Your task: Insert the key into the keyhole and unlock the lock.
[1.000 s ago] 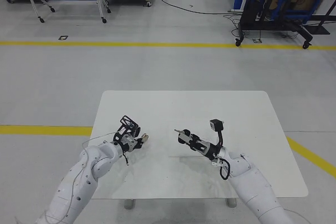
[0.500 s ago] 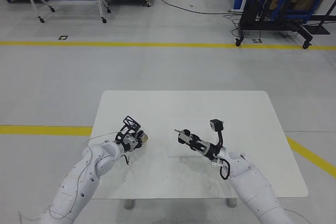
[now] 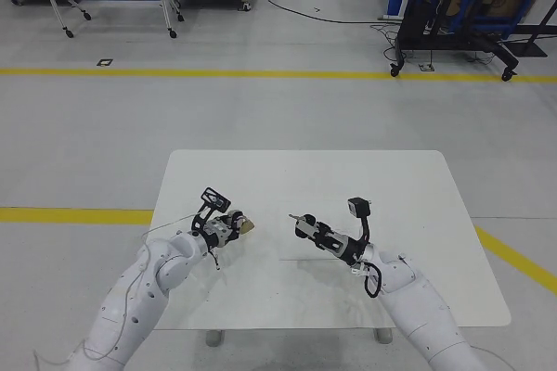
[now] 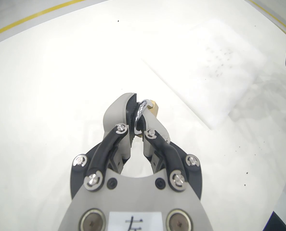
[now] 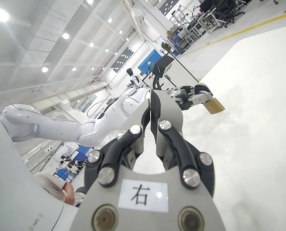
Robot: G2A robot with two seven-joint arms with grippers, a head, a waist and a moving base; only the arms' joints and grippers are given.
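Note:
A brass padlock (image 3: 244, 223) hangs just above the white table (image 3: 353, 176), left of centre. My left gripper (image 3: 230, 225) is shut on its steel shackle (image 4: 141, 110), and the brass body (image 4: 155, 107) pokes out past the fingertips. In the right wrist view the padlock (image 5: 214, 106) is to the right of my right gripper's fingers. That right gripper (image 3: 304, 225) is shut, and a thin silver key (image 3: 292, 219) sticks out of it toward the lock. A short gap separates key and lock.
A flat white pad (image 4: 205, 73) lies on the table beyond the left gripper. The far half of the table is bare. Wheeled racks (image 3: 455, 42) stand on the floor well behind the table.
My left gripper has turned and shifted slightly right, so the padlock now sticks out farther toward the key. The right arm has stayed put.

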